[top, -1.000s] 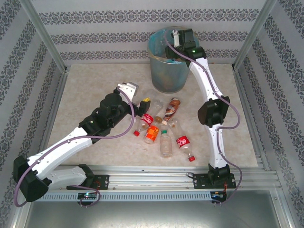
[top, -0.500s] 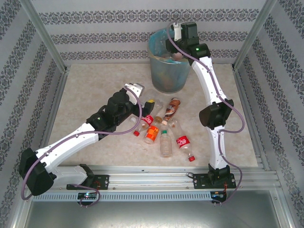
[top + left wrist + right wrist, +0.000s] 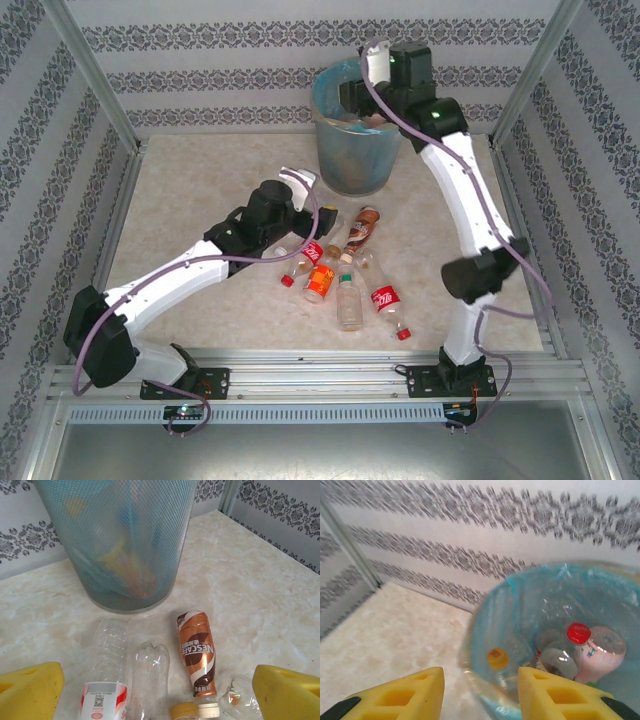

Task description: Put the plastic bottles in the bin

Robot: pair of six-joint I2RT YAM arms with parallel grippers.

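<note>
Where the marbled beige tabletop (image 3: 180, 200) meets its far edge stands the round grey metal-mesh bin (image 3: 352, 150), lined in light blue, some bottles inside. Small clear plastic bottles (image 3: 348, 303) lie scattered mid-table, one with a brown label (image 3: 196, 655). Left gripper (image 3: 160, 692) spread wide above them, empty. Right gripper (image 3: 480, 695) over the bin's rim, fingers parted, gripping nothing.

Marbled tabletop (image 3: 170, 190), patterned wallpaper (image 3: 200, 75)
</note>
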